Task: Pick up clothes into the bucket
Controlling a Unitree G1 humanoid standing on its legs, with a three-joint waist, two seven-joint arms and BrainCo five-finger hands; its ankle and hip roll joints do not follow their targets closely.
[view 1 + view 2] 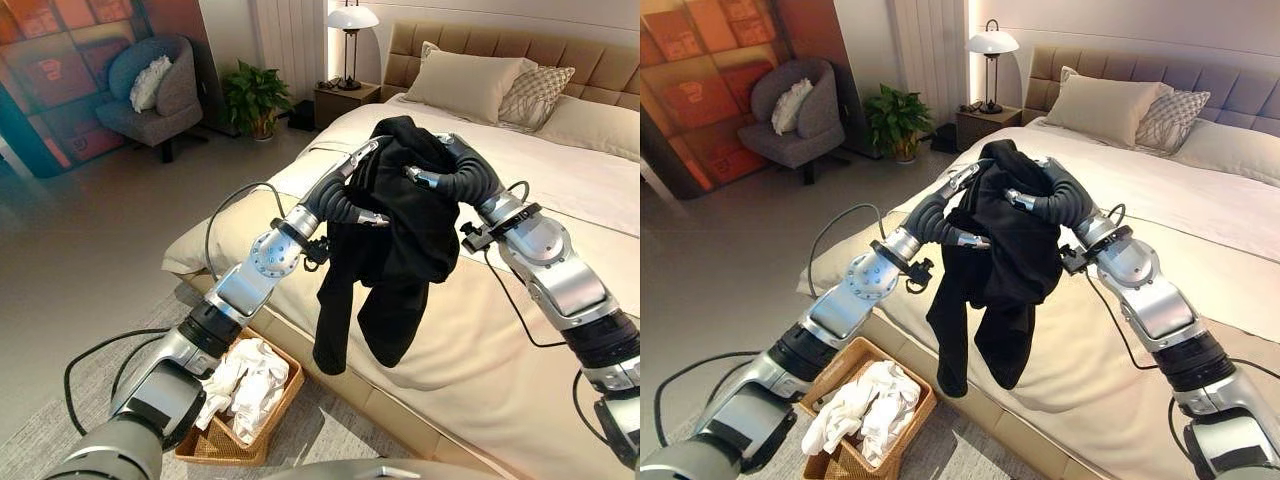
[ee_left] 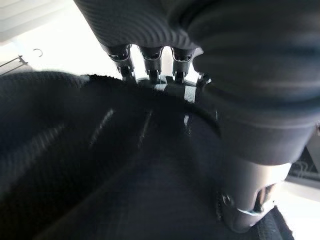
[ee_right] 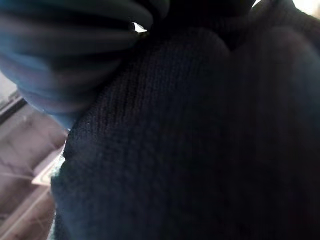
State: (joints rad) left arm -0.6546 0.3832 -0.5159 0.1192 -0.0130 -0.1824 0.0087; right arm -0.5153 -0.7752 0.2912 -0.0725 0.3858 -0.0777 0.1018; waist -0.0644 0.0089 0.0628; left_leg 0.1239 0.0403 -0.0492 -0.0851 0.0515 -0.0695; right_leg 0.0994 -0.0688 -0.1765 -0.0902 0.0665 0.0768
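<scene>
A black garment point(image 1: 400, 240) hangs in the air over the bed's near edge, with two long ends dangling down. My left hand point(image 1: 345, 195) is spread open against its upper left side, a finger above and the thumb lower on the cloth. On the garment's right, my right hand point(image 1: 465, 170) has its thumb pressed into the bunched top. The dark cloth point(image 2: 100, 160) lies over my left fingers point(image 2: 150, 60) in the left wrist view, and the same fabric point(image 3: 200, 140) sits close against the right hand's cover. A wicker basket point(image 1: 855, 350) holding white clothes point(image 1: 865, 405) stands on the floor below my left arm.
The bed point(image 1: 520, 330) with beige sheets takes up the right half, pillows point(image 1: 465, 85) at its head. Past it are a nightstand with a lamp point(image 1: 350, 20), a potted plant point(image 1: 255, 95) and a grey armchair point(image 1: 160, 90). The basket sits on a grey rug point(image 1: 60, 430).
</scene>
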